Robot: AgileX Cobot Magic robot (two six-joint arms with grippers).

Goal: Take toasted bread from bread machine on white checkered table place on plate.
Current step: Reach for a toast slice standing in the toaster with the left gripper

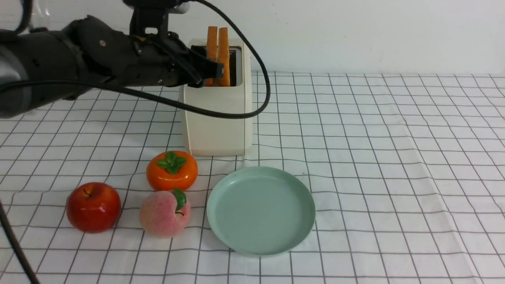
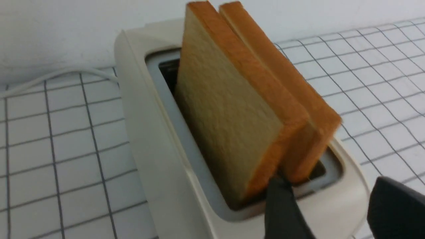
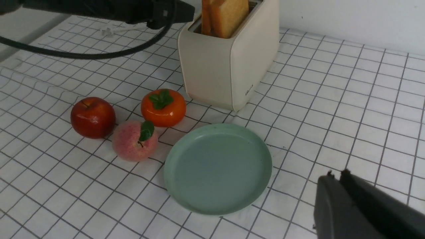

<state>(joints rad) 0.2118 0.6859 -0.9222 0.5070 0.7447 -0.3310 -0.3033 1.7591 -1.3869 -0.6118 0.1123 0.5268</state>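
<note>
Golden toast stands in the toaster, plate bare: nothing done yet. Left claw wide beside it; right claw closed, empty.

Tiny brand mark on bread machine, unreadable.

From the near side we face forward over the bench. Our left wrist camera hugs the bread machine, our right watches from the near right; all share it.
</note>
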